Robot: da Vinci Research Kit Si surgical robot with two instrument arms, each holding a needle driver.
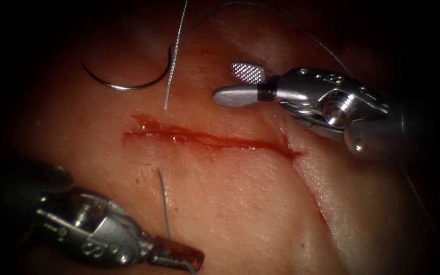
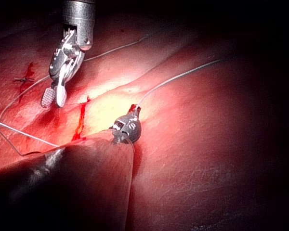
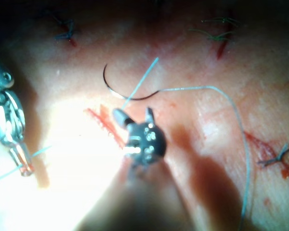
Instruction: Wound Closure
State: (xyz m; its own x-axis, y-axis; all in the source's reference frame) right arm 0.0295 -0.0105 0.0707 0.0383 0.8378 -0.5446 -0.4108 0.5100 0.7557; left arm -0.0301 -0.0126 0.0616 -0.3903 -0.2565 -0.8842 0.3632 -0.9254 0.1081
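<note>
Endoscope looks down from above and in front, close on the cut [image 1: 210, 138]. Each wrist view looks along its own shaft, taking in more skin around the cut. All three share the cut.

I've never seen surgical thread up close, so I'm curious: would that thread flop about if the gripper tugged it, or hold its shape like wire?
Probably floppy: the thread drapes in loose curves over the tissue. It likely has slight spring, since its free end stands straight. The left gripper, shut on the thread, holds a short straight stretch. The needle lies free on the tissue above the cut. The right gripper is open, holding nothing.
</note>
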